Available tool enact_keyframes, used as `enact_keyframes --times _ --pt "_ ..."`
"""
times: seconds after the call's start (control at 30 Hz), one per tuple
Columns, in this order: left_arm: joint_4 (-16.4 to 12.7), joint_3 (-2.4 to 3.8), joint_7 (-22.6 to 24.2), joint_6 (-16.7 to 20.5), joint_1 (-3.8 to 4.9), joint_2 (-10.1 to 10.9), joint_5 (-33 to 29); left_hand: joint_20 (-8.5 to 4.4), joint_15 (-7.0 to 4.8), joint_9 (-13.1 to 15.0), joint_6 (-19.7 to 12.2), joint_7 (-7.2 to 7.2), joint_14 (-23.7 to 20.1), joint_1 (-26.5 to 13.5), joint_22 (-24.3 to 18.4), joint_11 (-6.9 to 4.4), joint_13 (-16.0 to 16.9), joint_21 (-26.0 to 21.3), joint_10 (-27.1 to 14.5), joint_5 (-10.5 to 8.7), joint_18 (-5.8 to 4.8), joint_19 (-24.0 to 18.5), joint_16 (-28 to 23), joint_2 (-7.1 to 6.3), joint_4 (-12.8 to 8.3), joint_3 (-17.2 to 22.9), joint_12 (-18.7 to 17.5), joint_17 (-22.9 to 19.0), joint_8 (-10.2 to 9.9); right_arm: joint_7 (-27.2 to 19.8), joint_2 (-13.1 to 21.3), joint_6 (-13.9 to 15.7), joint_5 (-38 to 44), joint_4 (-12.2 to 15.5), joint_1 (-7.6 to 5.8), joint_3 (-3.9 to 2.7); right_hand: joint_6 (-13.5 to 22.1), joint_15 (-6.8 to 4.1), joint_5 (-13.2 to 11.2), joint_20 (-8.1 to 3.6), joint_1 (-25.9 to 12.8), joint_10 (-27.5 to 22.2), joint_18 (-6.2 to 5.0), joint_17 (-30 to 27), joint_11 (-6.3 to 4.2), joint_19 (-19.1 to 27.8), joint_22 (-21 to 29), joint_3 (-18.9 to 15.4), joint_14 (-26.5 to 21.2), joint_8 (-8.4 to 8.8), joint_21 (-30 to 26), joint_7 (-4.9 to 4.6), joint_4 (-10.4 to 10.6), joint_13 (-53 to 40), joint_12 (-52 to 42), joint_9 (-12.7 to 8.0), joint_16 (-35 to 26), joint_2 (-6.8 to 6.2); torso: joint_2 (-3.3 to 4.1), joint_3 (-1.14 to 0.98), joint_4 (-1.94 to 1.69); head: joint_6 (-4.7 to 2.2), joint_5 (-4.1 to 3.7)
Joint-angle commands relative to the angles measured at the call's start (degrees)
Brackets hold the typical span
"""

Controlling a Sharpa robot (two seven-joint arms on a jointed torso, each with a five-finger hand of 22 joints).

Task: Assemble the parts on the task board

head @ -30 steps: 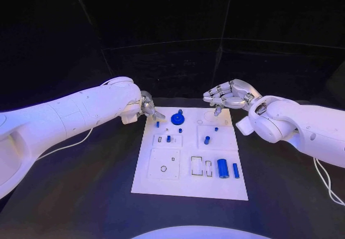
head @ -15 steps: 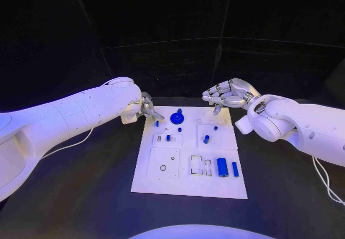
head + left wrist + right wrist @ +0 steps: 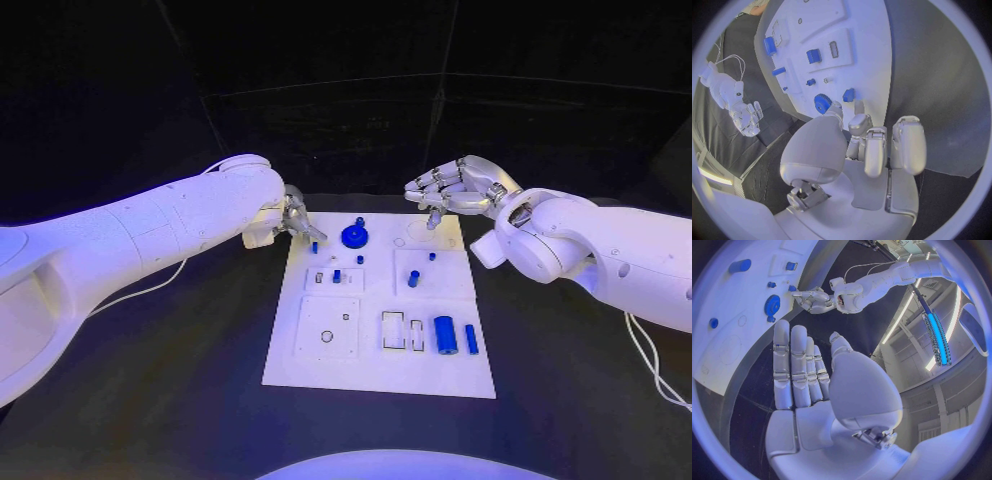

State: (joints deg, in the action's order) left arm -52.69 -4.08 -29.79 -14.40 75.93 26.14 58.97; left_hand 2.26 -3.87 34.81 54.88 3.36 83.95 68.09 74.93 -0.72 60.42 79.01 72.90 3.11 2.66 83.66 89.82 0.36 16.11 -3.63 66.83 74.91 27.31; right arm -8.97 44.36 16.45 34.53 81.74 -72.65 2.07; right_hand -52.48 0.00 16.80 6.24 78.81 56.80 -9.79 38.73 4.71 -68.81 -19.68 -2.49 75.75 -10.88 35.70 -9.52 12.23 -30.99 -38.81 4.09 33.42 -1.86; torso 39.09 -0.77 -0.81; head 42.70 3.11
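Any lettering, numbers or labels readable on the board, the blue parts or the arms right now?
None that can be read.
Task board: black outlines and holes, no lettering to make out.
Blue parts, such as the gear: no markings to make out.
Left hand and right hand: no readable labels.

Scene dim; surroundings beyond the black worktop point(image 3: 159, 400) fall to darkness. The flat white rectangular task board point(image 3: 382, 375) and glossy white arms reflect brightly. Long ceiling strip lights point(image 3: 932, 327) glare in the right wrist view. Both wrist views bend straight edges strongly.
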Motion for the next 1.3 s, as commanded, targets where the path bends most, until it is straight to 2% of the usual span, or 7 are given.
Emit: enact_keyframes --times 0.03,0.73,1.3 --pt "0.07 0.02 -0.21 -1.10 -0.02 -0.14 1.34 -0.16 -0.32 -0.09 0.41 0.01 6.05 0.88 1.24 0.04 0.04 0.32 0.30 -0.03 0.56 0.87 0.18 0.04 -0.22 -0.22 0.35 15.09 0.27 -0.82 -0.13 0.67 0.09 0.10 -0.10 -0.03 0.55 0.35 0.35 -0.04 0.72 -0.47 -0.71 0.08 0.08 -0.54 0.08 -0.44 0.20 -0.23 -0.39 0.00 0.02 0.08 -0.37 0.08 -0.33 -0.05 -0.04 0.00 0.02 0.12 0.01" --pt "-0.08 0.02 -0.32 -1.89 -0.29 -0.66 1.45 -0.23 -0.38 -0.13 0.49 -0.06 6.05 2.33 1.41 -0.03 0.15 0.40 0.42 -0.02 0.52 0.94 0.18 0.43 -0.69 0.01 0.52 15.09 0.48 -1.10 -0.38 0.83 0.09 -0.04 -0.10 -0.03 0.53 0.33 0.47 -0.06 0.93 -0.46 -0.72 0.11 0.05 -0.60 0.10 -0.43 0.25 -0.30 -0.42 0.02 -0.02 0.14 -0.43 0.09 -0.33 0.04 0.01 0.00 0.00 0.15 0.03" --pt "0.08 0.01 0.08 -2.73 -0.30 -0.80 0.23 -0.49 -0.68 -0.47 0.60 -0.51 6.05 7.52 1.70 -0.43 0.10 0.48 0.58 0.03 0.48 1.01 0.18 2.37 -3.26 3.00 0.55 15.09 0.73 -1.11 -0.48 0.83 0.09 -0.10 -0.10 -0.03 0.53 0.33 0.47 -0.06 0.93 -0.46 -0.72 0.11 0.05 -0.60 0.10 -0.43 0.25 -0.30 -0.42 0.02 -0.02 0.14 -0.43 0.09 -0.33 0.04 0.01 -0.03 0.03 0.42 0.07"
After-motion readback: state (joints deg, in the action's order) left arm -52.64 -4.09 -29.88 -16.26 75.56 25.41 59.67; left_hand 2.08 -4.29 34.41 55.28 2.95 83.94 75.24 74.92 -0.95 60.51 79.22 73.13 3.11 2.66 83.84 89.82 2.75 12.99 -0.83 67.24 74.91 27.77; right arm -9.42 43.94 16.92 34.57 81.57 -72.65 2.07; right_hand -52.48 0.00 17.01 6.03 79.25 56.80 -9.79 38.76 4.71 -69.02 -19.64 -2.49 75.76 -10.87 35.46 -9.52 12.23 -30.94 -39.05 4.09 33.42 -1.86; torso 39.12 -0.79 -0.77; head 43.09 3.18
